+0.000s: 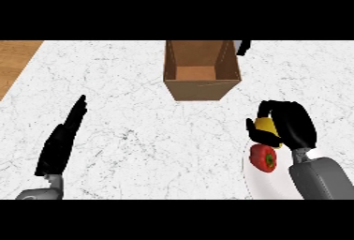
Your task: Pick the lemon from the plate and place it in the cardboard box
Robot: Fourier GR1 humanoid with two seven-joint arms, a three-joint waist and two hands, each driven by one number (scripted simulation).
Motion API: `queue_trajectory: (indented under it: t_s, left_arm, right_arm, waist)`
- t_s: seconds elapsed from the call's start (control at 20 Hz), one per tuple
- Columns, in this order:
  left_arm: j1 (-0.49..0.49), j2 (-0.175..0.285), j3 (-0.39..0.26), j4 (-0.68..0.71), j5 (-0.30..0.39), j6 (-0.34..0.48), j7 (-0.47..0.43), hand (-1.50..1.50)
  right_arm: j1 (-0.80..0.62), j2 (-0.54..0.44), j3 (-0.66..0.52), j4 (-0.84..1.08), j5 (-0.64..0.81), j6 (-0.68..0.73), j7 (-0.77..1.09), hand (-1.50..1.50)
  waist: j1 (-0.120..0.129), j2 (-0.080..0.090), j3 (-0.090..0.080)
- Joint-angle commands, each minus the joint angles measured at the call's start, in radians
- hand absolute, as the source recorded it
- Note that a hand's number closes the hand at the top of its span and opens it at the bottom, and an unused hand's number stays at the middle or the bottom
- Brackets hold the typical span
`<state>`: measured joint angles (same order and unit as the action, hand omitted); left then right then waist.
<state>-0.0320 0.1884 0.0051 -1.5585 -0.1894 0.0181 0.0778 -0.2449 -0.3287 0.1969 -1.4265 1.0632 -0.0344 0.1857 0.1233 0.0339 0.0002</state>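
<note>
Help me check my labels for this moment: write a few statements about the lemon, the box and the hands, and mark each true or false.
1. The right hand is curled round the lemon. True.
2. The lemon already lies inside the cardboard box. False: the open box shows only its bare floor, and the lemon is in the right hand, nearer the robot than the box.
3. A red pepper lies on the white plate. True.
4. The left hand holds the red pepper. False: it rests at the view's left with straight fingers and holds nothing.
</note>
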Motion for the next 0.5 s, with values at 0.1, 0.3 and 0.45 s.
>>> queue_trajectory:
  t_s: [0.1,0.3,0.45]
  left_arm:
    - [-0.044,-0.021,-0.042,0.003,-0.006,-0.016,-0.006,0.00]
    - [-0.060,-0.011,-0.039,0.005,-0.009,-0.023,0.008,0.00]
    - [-0.081,-0.020,-0.040,0.029,-0.022,-0.008,0.003,0.00]
  right_arm:
    - [-0.199,-0.153,0.047,0.103,-0.089,0.148,-0.355,1.50]
    - [-0.357,-0.242,-0.022,0.206,-0.180,0.199,-0.568,1.50]
    - [-0.448,-0.261,-0.074,0.313,-0.261,0.226,-0.710,1.50]
  waist:
    - [0.063,0.028,0.005]
    - [0.048,0.017,0.005]
    - [0.034,0.023,0.006]
